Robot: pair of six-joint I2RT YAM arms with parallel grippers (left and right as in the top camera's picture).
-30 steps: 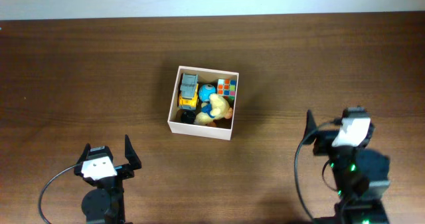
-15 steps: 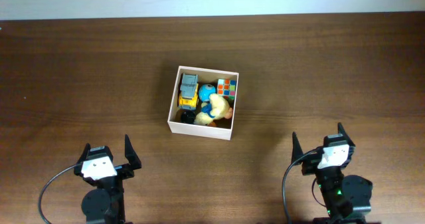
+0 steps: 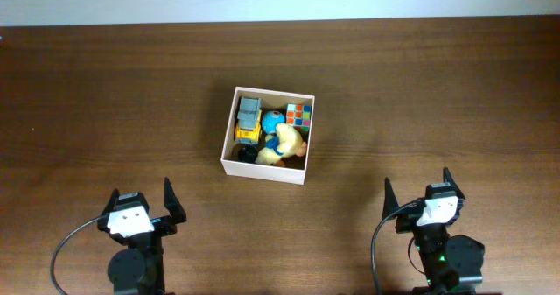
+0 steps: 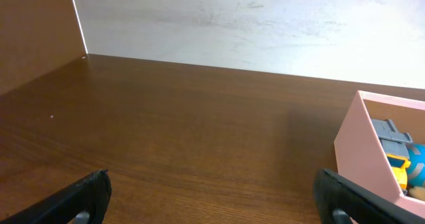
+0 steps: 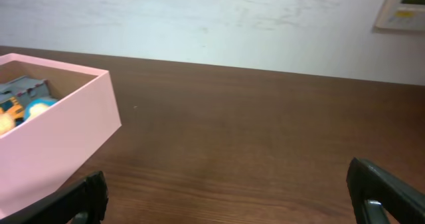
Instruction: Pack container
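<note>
Overhead view: the container (image 3: 263, 170) sits mid-desk (image 3: 105, 94) with toys (image 3: 282, 140) piled inside, and I can't see anything loose. The left gripper (image 3: 142, 190) and right gripper (image 3: 418, 179) hang at the near edge, well apart from it, both spread wide and empty. Looks packed to me, so best just park clear of the walls.

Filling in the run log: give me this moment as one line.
left hand: open, empty | right hand: open, empty | container: toys inside, untouched | contact: none
</note>
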